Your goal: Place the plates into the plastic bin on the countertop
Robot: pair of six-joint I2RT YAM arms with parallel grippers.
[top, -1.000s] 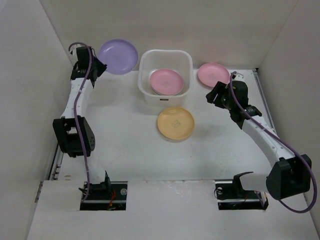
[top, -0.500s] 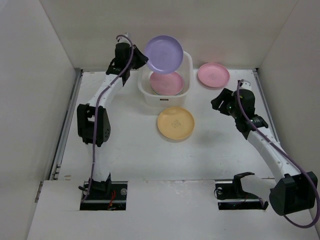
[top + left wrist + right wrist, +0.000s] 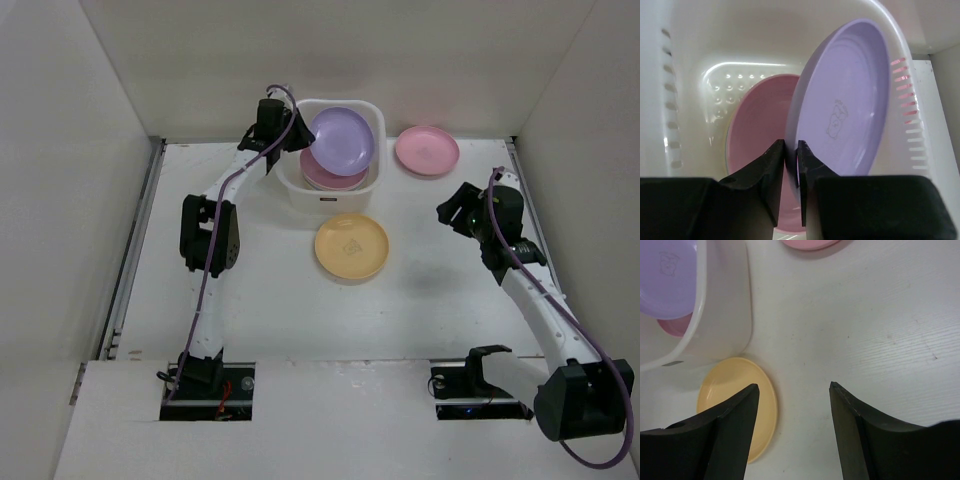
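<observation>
The left arm stretches far back from its base, elbow raised over the matte white countertop (image 3: pixel 270 290), its forearm angling right to the left rim of the white translucent plastic bin (image 3: pixel 330 203). The left gripper (image 3: pixel 791 146) pinches the rim of the round pastel purple plastic plate (image 3: pixel 845 110) between narrow jaws. That plate hangs steeply tilted inside the bin, above a round pink plate (image 3: pixel 757 130) lying flat on the bin's floor. The right arm bends up from its base along the right side. The right gripper (image 3: pixel 794 386) hovers over bare countertop with its jaws wide and nothing between them. A yellow-orange plate (image 3: pixel 351 246) lies just before the bin, and another pink plate (image 3: pixel 427 150) lies to the bin's right.
</observation>
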